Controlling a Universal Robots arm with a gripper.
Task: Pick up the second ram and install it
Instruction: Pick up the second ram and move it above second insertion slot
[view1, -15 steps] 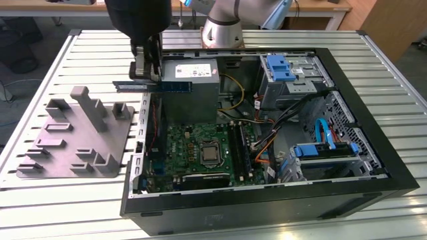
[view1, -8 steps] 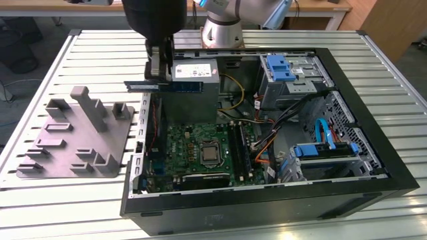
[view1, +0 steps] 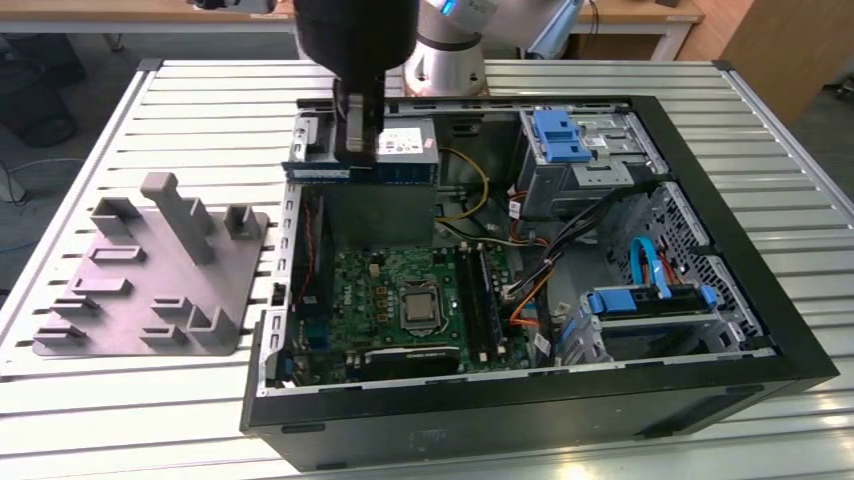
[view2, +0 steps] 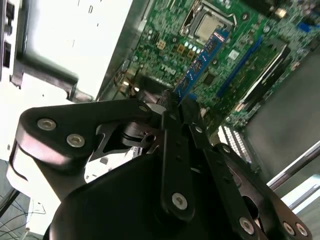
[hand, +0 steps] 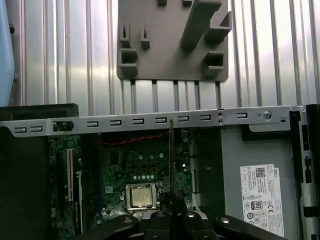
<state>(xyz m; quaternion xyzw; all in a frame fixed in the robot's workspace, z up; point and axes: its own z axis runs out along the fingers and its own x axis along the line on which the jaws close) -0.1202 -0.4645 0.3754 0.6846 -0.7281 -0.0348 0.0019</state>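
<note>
– Black links of the gripper (view2: 175, 102) sit closest in the second wrist view. What do the jaws have?

– They are closed tight on the second ram (view2: 200, 65), pinching the thin blue-green stick near its middle. In the exterior view the second ram (view1: 360, 173) hangs level under the gripper (view1: 358, 150), its length running from that view's left to its right.

– Is it seated anywhere?

– No. It is in the air above the open computer case (view1: 534, 420), over the grey power supply (view1: 380, 215) at the far end. In the first wrist view it shows edge-on as a thin line (hand: 172, 155) rising from the gripper (hand: 172, 200).

– What lies below?

– The green motherboard (view1: 387, 290) with its processor socket (view1: 420, 305), and the long black slots (view1: 481, 290) just beside the socket on the exterior view's right. The ram is well apart from those slots.

– And outside the case?

– The grey block (view1: 147, 270) with upright posts lies on the slatted table (view1: 160, 100), on the exterior view's left of the case.
</note>
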